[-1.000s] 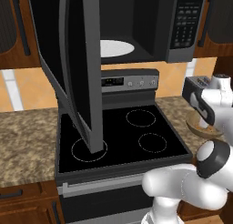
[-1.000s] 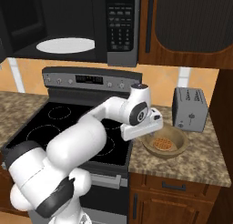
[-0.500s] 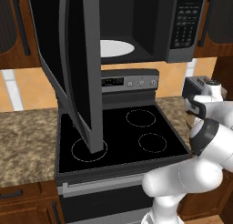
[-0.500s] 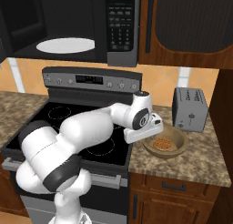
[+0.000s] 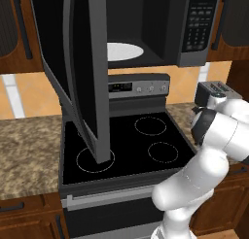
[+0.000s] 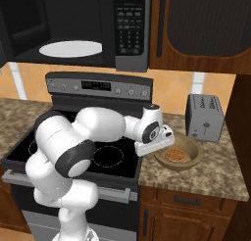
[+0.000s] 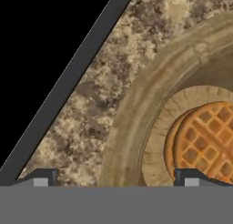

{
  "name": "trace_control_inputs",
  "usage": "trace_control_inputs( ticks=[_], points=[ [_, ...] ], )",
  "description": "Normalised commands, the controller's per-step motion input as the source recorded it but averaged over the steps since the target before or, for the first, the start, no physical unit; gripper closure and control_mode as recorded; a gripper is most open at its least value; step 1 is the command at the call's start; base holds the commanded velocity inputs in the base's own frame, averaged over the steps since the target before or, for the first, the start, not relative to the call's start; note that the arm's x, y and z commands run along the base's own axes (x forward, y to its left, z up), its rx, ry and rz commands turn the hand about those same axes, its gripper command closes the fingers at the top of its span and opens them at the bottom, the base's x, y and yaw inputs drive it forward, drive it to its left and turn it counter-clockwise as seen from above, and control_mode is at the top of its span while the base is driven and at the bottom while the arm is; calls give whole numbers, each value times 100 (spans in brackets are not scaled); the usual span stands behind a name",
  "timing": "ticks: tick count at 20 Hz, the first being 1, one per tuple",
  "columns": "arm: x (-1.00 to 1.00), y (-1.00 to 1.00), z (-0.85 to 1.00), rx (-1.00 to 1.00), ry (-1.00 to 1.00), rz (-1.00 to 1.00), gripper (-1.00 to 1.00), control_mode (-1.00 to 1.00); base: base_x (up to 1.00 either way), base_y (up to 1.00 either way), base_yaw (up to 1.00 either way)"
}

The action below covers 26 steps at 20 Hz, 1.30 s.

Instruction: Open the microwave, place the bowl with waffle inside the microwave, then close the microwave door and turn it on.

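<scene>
The microwave (image 5: 160,19) hangs above the stove with the microwave door (image 5: 80,73) swung wide open to the left and a white plate (image 5: 124,52) inside. The tan bowl (image 6: 188,159) with the waffle (image 6: 175,155) sits on the counter right of the stove. My gripper (image 6: 157,150) is low at the bowl's left rim. In the hand view the gripper (image 7: 116,180) is open, its fingertips (image 7: 42,178) straddle the bowl's rim (image 7: 129,118), one over the counter and one over the waffle (image 7: 205,136). Nothing is held.
A grey toaster (image 6: 203,118) stands just behind the bowl. The black stove top (image 6: 29,147) lies to the left, its edge (image 7: 63,86) close to the bowl. The keypad (image 6: 128,27) is on the microwave's right. The open door hangs over the stove's left burners.
The hand has sunk a little down onto the bowl's left rim while the arm's elbow swung up and forward. The jaws stay wide; bowl and door have not moved.
</scene>
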Motion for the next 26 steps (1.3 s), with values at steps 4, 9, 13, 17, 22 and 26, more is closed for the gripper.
trace_control_inputs(
  ticks=[4,9,13,17,22,26],
  points=[
    [55,-23,-44,0,0,0,-100,-100,0,0,0],
    [45,-40,-39,1,-1,0,-100,-100,0,0,0],
    [6,-34,-32,0,-3,0,100,-100,0,0,0],
    [2,-66,-34,5,0,-1,100,-100,0,0,0],
    [-20,-30,-6,2,-4,0,100,-100,0,0,0],
    [-77,-2,19,-1,-16,1,100,-100,0,0,0]
  ],
)
